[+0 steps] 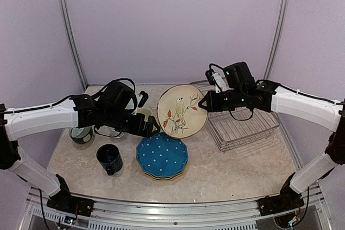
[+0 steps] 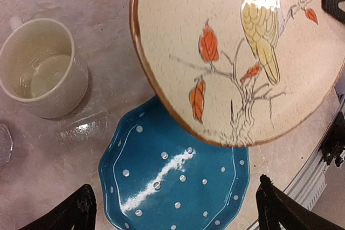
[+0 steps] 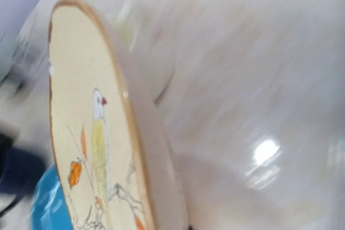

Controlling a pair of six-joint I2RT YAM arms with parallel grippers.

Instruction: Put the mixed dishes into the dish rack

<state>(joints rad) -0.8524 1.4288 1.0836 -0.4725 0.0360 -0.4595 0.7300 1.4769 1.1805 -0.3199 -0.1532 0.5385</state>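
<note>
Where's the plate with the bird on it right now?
In the top view the bird plate is held up tilted at mid-table, gripped at its right edge by the right gripper, just beyond the blue dotted plate and left of the dish rack.

We saw white-shelled arms (image 1: 43, 119) with black joints and looping black cables, tipped by the black left end effector (image 1: 153, 127) and right end effector (image 1: 204, 103).

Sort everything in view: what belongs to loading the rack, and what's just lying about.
Job: bird plate, blue dotted plate, yellow plate beneath it, cream mug, dark blue mug, grey-teal cup, glass, wire rack.
Not the job: table, metal rail along its near edge.
</note>
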